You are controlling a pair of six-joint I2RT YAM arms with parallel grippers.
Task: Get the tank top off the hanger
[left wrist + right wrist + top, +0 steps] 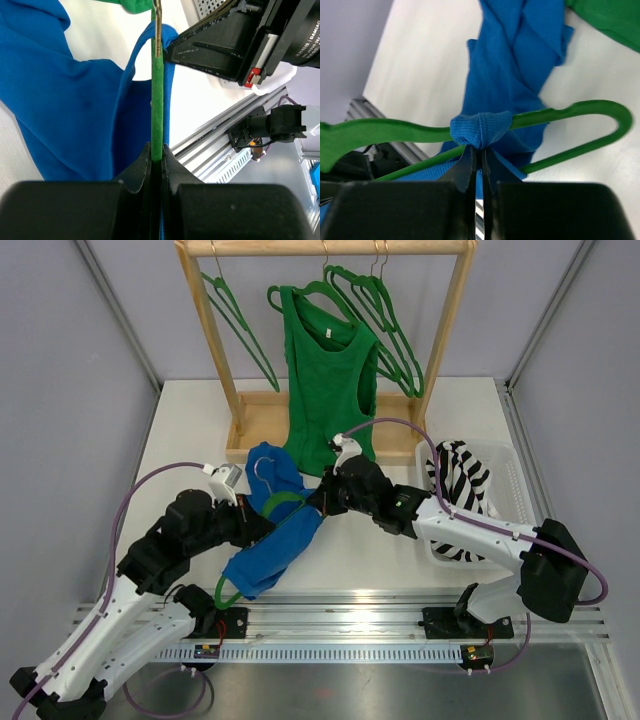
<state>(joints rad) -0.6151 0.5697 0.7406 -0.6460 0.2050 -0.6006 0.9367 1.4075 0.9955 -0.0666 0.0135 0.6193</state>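
A blue tank top (268, 540) lies crumpled on the white table, still threaded on a green hanger (283, 502). My left gripper (262, 525) is shut on the hanger's green bar (157, 100), which runs straight up from between the jaws (157, 155) beside the blue cloth (75, 110). My right gripper (322, 502) is shut on the tank top's strap (480, 129), pinching a bunched fold where it wraps over the hanger's arm (570, 112). More of the tank top (515, 60) trails away beyond that fold. The two grippers are close together over the garment.
A wooden rack (215, 340) stands at the back with a green tank top (328, 380) and several empty green hangers (385, 320). A white basket (505, 475) holding a striped garment (462, 480) sits at the right. A metal rail (350, 615) runs along the near edge.
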